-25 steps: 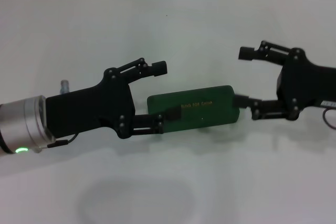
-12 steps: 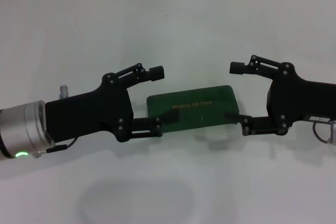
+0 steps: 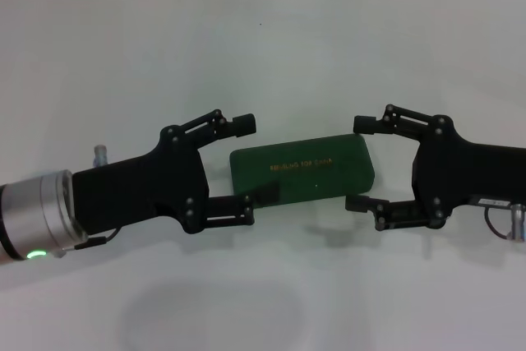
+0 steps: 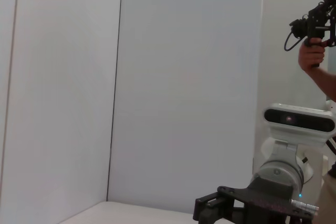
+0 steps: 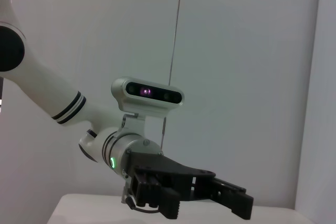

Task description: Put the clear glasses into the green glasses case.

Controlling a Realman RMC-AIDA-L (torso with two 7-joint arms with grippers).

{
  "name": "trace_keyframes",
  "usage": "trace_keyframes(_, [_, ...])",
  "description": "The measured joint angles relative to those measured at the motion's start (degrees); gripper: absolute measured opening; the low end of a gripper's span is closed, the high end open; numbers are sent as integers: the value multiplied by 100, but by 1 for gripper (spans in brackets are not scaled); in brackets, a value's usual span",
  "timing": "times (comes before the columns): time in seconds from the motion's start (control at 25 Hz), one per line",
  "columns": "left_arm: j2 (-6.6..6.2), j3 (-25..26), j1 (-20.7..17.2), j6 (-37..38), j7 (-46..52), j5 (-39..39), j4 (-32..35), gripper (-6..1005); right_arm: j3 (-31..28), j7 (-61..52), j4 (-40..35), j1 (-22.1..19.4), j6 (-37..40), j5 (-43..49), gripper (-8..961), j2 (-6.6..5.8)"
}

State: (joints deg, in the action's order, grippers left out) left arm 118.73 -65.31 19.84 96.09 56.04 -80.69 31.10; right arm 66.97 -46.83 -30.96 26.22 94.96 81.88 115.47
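Observation:
The green glasses case [image 3: 306, 167] lies closed on the white table, gold lettering on its lid. My left gripper [image 3: 255, 160] is open at the case's left end, one finger behind it and one at its front edge. On the other side my right gripper [image 3: 357, 163] is open too, its fingers straddling the right end. The clear glasses are out of view. In the left wrist view the right gripper [image 4: 220, 209] shows far off. The right wrist view shows the left gripper [image 5: 210, 195] from across the table.
White table [image 3: 263, 55] all round the case, with a tiled wall behind it. In the left wrist view a person's hand [image 4: 314, 59] holds a black device at the upper edge. The robot's head camera [image 5: 147, 93] faces the work.
My right gripper has moved left and toward the front, so its fingers now straddle the case's right end. The left gripper has shifted slightly toward the front. The case has stayed put.

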Motion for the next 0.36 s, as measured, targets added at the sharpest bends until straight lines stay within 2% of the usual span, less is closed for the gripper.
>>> trace_keyframes(0.36, [-9,0,15,0,-200,0,-173,893,9,282,199,35,-7,-26,885,29])
